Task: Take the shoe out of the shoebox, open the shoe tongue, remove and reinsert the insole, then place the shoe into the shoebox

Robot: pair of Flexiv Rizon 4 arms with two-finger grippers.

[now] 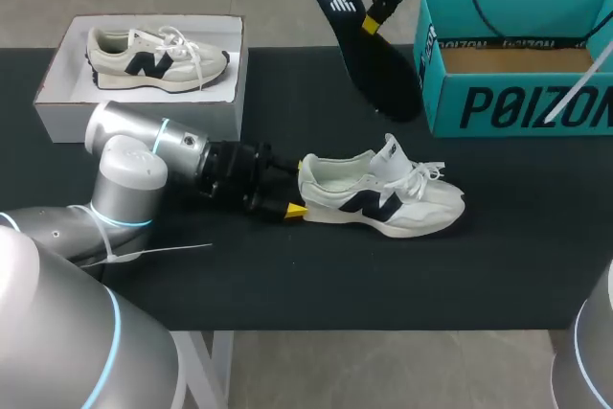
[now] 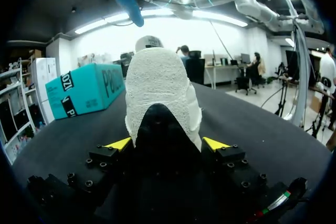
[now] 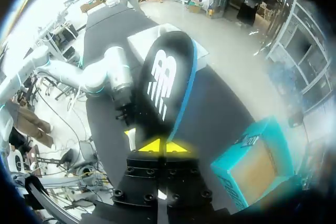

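Note:
A white sneaker with a dark side logo (image 1: pixel 383 196) lies on its sole on the black table (image 1: pixel 287 275), toe pointing right. My left gripper (image 1: pixel 297 193) is at its heel. In the left wrist view the knit heel (image 2: pixel 160 93) sits between the two yellow tips of the gripper (image 2: pixel 167 144), and both press on it. Up at the back, my right gripper (image 1: pixel 370 21) is shut on a black insole (image 1: pixel 378 69). The insole hangs tilted, its lower end close to the teal box. In the right wrist view the insole (image 3: pixel 163 87) stands out ahead of the shut gripper (image 3: pixel 164 146).
An open teal shoebox (image 1: pixel 517 93) stands at the back right, right next to the insole's lower end. A white open box (image 1: pixel 57 93) at the back left holds a second sneaker (image 1: pixel 153 57). My left arm (image 1: pixel 144 155) lies low across the table's left half.

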